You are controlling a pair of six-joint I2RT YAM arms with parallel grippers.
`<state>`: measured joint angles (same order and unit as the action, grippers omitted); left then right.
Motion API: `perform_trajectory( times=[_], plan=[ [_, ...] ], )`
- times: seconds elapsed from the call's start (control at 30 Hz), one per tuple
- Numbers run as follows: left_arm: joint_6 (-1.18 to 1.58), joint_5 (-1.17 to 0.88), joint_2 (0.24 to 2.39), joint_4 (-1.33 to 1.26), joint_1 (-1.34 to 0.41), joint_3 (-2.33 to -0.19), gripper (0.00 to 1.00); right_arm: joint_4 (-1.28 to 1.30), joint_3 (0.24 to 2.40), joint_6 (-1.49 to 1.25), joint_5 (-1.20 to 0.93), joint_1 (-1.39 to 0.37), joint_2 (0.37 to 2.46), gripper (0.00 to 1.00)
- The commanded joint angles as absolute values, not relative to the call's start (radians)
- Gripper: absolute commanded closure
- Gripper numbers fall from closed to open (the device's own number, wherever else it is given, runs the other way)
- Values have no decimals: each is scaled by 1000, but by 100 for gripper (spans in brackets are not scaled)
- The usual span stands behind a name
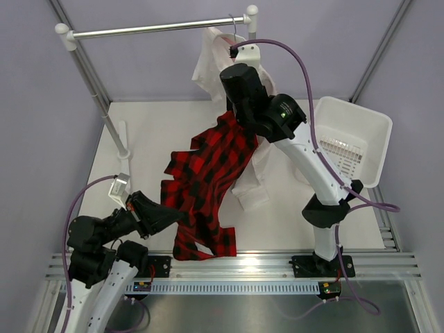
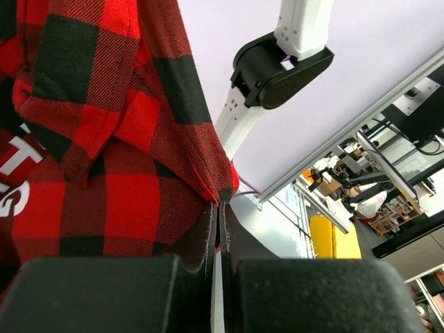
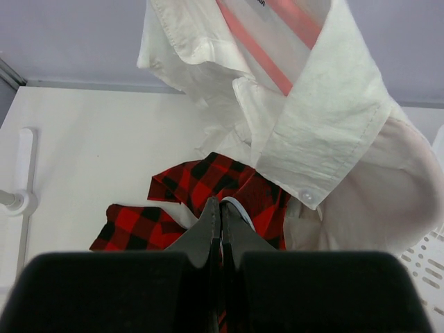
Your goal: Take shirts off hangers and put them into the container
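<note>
Left claw pinched shut on edge of plaid shirt. Cloth hangs over claw and fills left side of my wrist view. Right claw shut too, tips nipping hook of plaid shirt's hanger, low middle of its view.

From top I see plaid shirt pulled between both claws, middle of frame, low end down on table. White shirt on pink hanger, just above right claw, under rail. Basket at right of frame, apart from both shirts.
</note>
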<state>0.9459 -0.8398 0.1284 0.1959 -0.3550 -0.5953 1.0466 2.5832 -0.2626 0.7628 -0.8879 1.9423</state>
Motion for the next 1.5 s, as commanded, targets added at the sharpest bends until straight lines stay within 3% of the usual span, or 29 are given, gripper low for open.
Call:
perform_trajectory(
  times=[0.0, 0.13, 0.2, 0.23, 0.27, 0.4, 0.6, 0.7, 0.87, 1.0, 1.47],
  plan=[
    [1029, -1092, 72, 190, -373, -637, 100, 911, 2635, -221, 907, -772, 1913, 100],
    [1026, -1080, 58, 219, -371, -672, 100, 930, 2613, -241, 870, -752, 1919, 100],
    [954, -1030, 83, 276, -373, -704, 65, 930, 2573, -256, 810, -752, 1882, 100],
    [916, -1005, 100, 360, -371, -722, 56, 914, 2489, -261, 743, -755, 1859, 100],
    [826, -980, 156, 405, -371, -747, 55, 896, 2438, -262, 712, -764, 1801, 100],
    [631, -804, 314, 600, -373, -912, 34, 792, 2212, -255, 468, -776, 1655, 100],
    [522, -657, 458, 640, -371, -1060, 25, 713, 1967, -207, 151, -790, 1444, 100],
    [506, -707, 537, 582, -373, -1091, 25, 695, 1895, -204, 31, -796, 1352, 100],
    [450, -869, 635, 454, -374, -1135, 24, 646, 1818, -235, -348, -796, 1258, 100],
    [422, -931, 669, 365, -373, -1169, 18, 577, 1737, -300, -549, -804, 1246, 100],
    [238, -1147, 772, 417, -374, -1338, 15, 534, 1726, -325, -684, -917, 1292, 100]
  ],
)
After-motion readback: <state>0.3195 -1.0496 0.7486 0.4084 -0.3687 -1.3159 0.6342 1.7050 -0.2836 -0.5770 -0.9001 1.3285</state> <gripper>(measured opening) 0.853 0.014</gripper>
